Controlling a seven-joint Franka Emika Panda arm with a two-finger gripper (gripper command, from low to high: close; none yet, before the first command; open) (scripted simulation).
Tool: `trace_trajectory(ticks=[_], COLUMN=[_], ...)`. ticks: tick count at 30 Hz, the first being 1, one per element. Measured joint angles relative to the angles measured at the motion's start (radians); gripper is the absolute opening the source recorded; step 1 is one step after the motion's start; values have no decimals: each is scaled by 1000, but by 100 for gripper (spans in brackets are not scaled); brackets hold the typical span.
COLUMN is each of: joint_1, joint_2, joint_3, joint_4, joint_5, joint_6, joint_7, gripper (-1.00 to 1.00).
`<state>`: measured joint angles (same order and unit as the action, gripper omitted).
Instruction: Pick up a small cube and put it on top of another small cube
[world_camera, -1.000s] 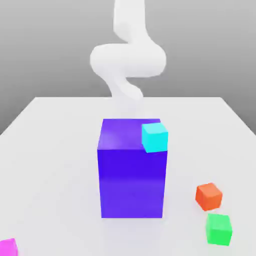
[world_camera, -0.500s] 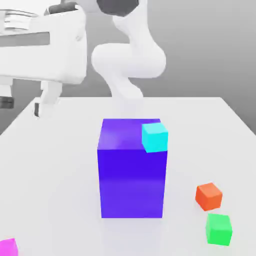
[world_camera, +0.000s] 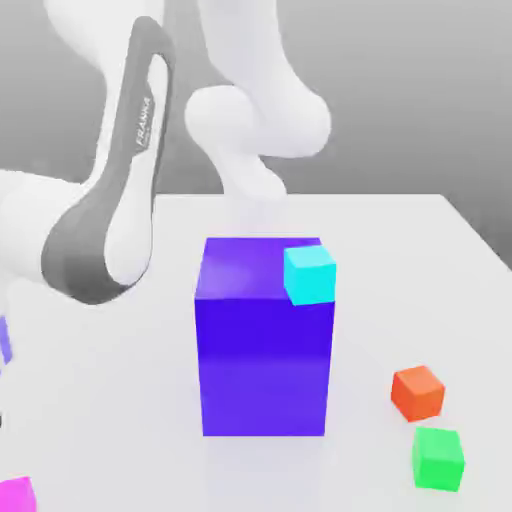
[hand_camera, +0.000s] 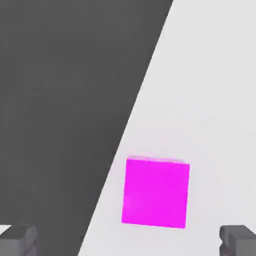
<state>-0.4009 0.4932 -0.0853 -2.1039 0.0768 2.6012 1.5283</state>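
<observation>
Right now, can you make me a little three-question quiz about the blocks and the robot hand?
1. True or false: the light blue cube sits on the table.
2. Which cube is between the open gripper's fingertips in the hand view? A) orange B) green C) pink
3. Fill in: in the exterior view, the green cube lies nearest the ______ cube.

Key
1. False: it sits on a top corner of the big purple block.
2. C, the pink cube, near the table's edge.
3. Orange, the orange cube.
</observation>
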Motion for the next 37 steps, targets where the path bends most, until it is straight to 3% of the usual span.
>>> trace_trajectory(ticks=[2,3,9,14,29,33,34,37], joint_1=[-9,-12,-14,3,385,528,557,557], joint_2=[73,103,118,-11,-282,-223,-187,-187], joint_3=[8,12,14,2,308,361,351,351], joint_4=[16,23,27,-6,-286,-316,-315,-315], joint_5=[11,15,17,1,-119,-233,-264,-264], joint_6=[51,73,86,-11,1,78,110,110], joint_7=[-2,-4,-6,5,43,118,140,140], gripper=[0,-100,-100,-100,-100,-100,100,100])
